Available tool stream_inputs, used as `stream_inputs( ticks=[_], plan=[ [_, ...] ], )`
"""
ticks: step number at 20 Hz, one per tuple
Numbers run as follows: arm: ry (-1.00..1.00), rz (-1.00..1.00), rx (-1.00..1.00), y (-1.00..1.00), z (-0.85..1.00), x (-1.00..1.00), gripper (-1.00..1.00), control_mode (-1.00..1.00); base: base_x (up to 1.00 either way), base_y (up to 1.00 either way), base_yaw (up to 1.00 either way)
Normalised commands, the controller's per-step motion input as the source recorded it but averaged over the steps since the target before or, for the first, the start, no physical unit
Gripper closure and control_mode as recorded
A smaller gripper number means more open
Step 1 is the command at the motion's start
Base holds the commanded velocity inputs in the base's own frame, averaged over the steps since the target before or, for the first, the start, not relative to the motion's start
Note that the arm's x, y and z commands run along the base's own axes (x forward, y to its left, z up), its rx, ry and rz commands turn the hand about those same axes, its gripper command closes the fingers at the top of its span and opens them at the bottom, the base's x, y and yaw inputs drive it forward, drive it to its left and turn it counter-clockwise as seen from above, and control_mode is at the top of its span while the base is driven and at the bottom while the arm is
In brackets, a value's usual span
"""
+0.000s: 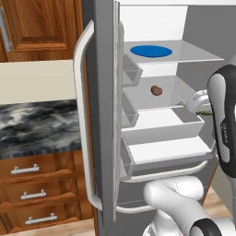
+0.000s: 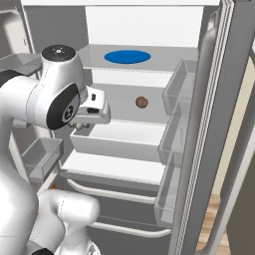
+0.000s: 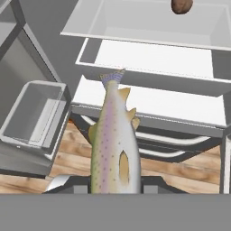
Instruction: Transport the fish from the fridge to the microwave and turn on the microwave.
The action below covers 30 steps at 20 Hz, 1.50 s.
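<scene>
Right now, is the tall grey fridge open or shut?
Open. The tall grey fridge's door is swung wide, so its white inside shows, with a blue round plate and a small brown lump on clear shelves.

Wooden cabinets (image 1: 41,25), dark marbled counter (image 1: 37,126), seemingly plank floor (image 3: 76,153)

Fish (image 3: 113,140) head cut off (bottom edge); jaws hidden.

Arm (image 2: 30,104) is raised from the base and bent at the elbow, forearm reaching forward; wrist and hand (image 2: 92,110) are held level at mid height. Gripper (image 3: 113,180) is clamped narrow, fish (image 3: 113,144) pinched between the finger tips
</scene>
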Motion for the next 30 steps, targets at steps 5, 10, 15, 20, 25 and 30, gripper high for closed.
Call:
stream_inputs(
  ticks=[5,10,15,20,25,30],
  plan=[
    [0.0,0.0,0.0,0.0,0.0,0.0,1.0,-1.0,0.0,0.0,0.0],
    [-0.02,0.0,0.0,0.0,0.0,-0.2,1.0,-1.0,0.0,0.0,0.0],
    [-0.02,0.0,0.0,0.0,-0.03,-0.52,1.0,-1.0,0.0,0.0,0.0],
    [-0.01,0.0,0.0,0.0,-0.03,-0.52,1.0,-1.0,0.0,0.0,0.0],
    [0.06,0.01,-0.01,0.02,-0.02,0.14,1.0,-1.0,0.0,0.0,0.0],
    [0.0,0.0,0.0,0.0,0.0,0.0,1.0,-1.0,0.0,0.0,0.0]
  ],
)
